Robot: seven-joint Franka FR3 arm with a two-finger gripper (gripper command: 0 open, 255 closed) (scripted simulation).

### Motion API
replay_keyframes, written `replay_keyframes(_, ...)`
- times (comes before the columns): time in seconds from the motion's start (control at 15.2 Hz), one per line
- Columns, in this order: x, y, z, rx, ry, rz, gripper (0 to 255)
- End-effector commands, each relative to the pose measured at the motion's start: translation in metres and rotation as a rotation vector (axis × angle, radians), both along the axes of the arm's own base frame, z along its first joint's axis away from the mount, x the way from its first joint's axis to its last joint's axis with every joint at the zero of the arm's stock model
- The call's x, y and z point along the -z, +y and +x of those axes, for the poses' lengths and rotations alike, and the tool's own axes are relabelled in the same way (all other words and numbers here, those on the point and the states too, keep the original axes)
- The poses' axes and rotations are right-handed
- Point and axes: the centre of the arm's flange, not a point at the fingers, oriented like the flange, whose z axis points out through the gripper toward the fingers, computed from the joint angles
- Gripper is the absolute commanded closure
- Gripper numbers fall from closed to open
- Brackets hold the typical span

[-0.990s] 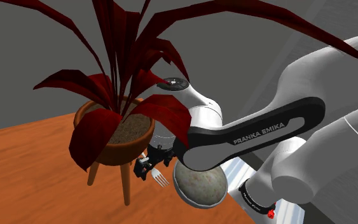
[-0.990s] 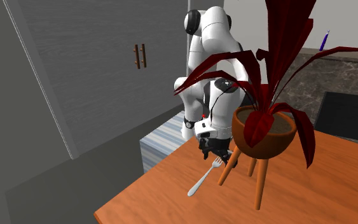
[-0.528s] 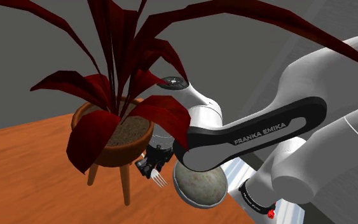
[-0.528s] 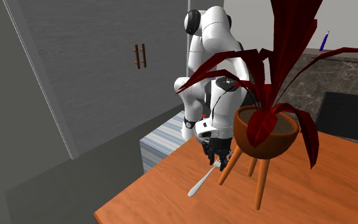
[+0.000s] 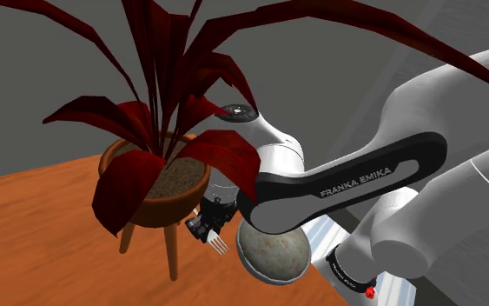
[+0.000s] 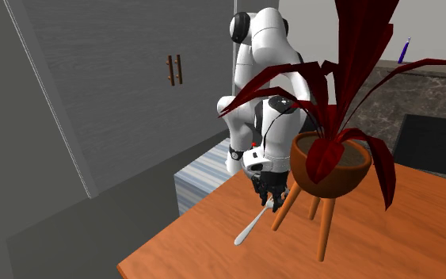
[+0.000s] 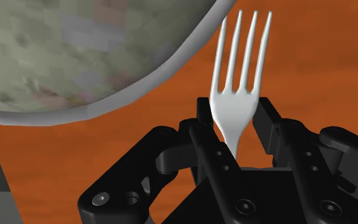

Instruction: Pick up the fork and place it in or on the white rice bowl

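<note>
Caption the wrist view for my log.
Hand clasping the fork flat on the orange table, speckled bowl close beside.

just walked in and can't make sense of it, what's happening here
A white robot arm has its black two-finger gripper down on a silvery fork lying on the orange-brown table. The fingers appear to clasp the fork's neck, but it is not yet lifted. The pale round bowl with a speckled grey inside sits right beside it.
</note>
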Motion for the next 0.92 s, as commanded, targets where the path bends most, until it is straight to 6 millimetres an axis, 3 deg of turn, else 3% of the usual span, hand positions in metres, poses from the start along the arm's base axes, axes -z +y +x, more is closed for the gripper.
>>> replay_keyframes(0.0,0.0,-0.003,0.0,0.002,0.012,-0.008,255)
replay_keyframes(0.86,-0.069,-0.003,0.0,0.002,0.012,-0.008,255)
